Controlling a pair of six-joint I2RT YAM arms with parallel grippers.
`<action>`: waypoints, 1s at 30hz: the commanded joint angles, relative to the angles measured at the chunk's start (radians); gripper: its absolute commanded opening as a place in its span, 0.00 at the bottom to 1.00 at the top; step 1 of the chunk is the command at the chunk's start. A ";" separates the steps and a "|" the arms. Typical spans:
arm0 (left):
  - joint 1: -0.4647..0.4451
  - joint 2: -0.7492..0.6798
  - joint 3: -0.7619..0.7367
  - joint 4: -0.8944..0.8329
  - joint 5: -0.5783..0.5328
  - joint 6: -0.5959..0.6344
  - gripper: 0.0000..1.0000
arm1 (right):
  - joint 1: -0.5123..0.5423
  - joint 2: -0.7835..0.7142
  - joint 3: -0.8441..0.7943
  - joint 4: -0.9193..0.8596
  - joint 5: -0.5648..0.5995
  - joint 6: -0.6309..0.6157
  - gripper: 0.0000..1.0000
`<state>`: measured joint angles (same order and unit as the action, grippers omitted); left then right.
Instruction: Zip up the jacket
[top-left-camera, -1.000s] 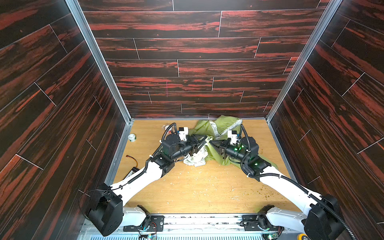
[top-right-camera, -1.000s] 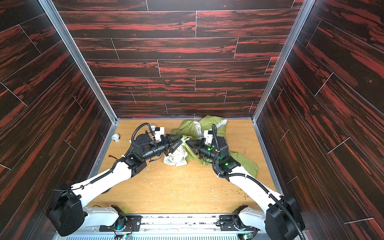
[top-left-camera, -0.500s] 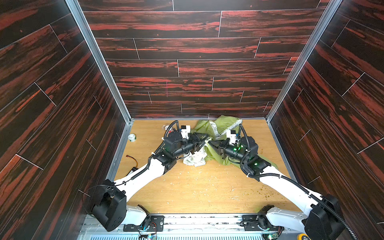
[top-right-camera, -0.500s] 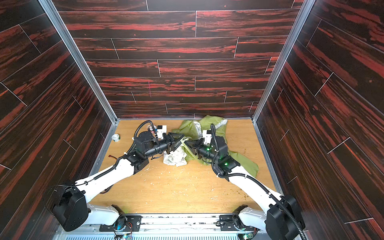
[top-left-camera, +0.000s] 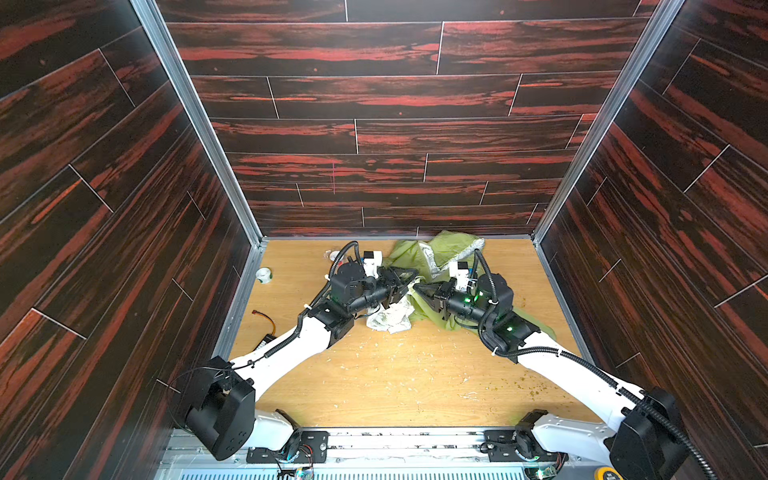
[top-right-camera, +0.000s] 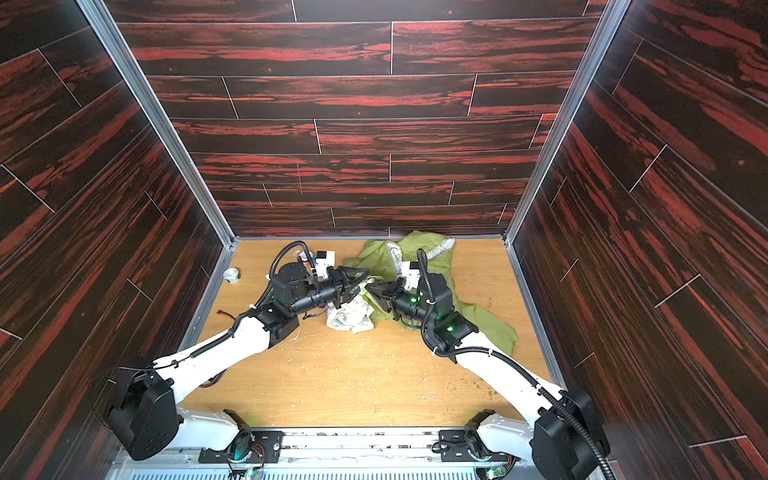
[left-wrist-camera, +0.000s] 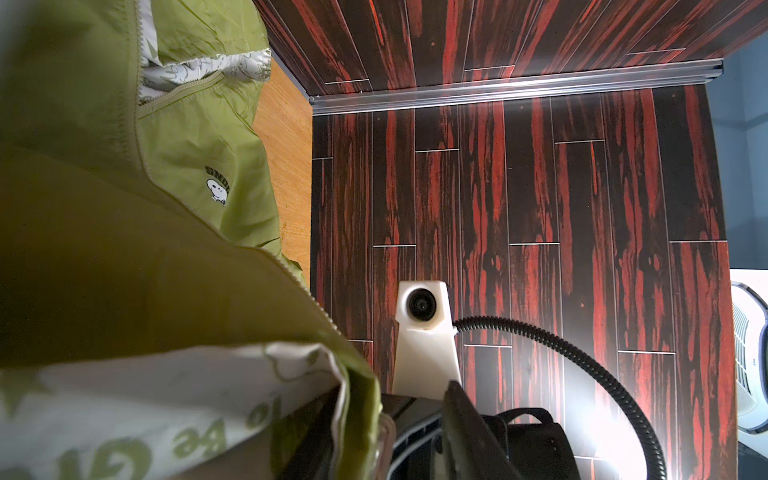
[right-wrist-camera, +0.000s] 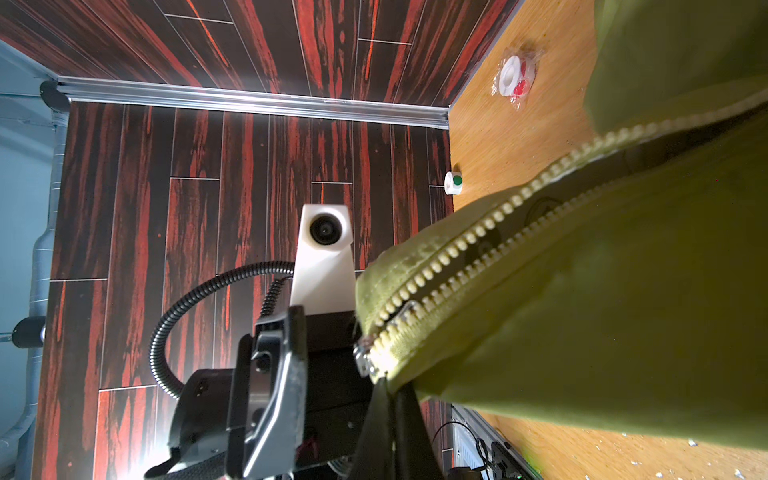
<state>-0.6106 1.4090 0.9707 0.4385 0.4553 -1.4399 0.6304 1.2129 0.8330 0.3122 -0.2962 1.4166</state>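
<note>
The lime-green jacket (top-left-camera: 440, 253) (top-right-camera: 415, 249) lies crumpled at the back of the table, with pale patterned lining showing at its near edge. The left wrist view shows its white dog print (left-wrist-camera: 218, 191). The right wrist view shows the two rows of zipper teeth (right-wrist-camera: 457, 249) parted, meeting at a metal slider (right-wrist-camera: 362, 360). My right gripper (right-wrist-camera: 388, 415) (top-left-camera: 417, 288) is shut on the jacket's edge just below the slider. My left gripper (left-wrist-camera: 407, 440) (top-left-camera: 409, 280) faces it tip to tip. Its jaws stand apart, and jacket hem is draped over one finger.
A white tape roll (top-left-camera: 263, 275) lies by the left wall. A small clear packet with white and red parts (right-wrist-camera: 513, 77) sits near the back wall. A black box with an orange cable (top-left-camera: 266, 332) lies at the left edge. Dark wood-pattern walls enclose the table.
My left gripper has stayed close to the right gripper at the jacket's edge, and its jaws have narrowed. The right arm has hardly moved.
</note>
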 joint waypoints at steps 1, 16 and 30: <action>-0.002 0.006 0.008 0.044 0.018 0.004 0.38 | 0.010 0.024 0.037 0.014 -0.010 -0.008 0.00; -0.003 0.027 -0.030 0.180 0.009 -0.040 0.09 | 0.014 0.026 0.014 0.033 -0.011 0.008 0.00; -0.003 0.032 -0.062 0.274 0.032 -0.045 0.00 | -0.013 0.012 0.027 0.002 -0.032 0.004 0.13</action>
<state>-0.6090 1.4509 0.9142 0.6239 0.4568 -1.4780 0.6224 1.2240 0.8440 0.3347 -0.3073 1.4284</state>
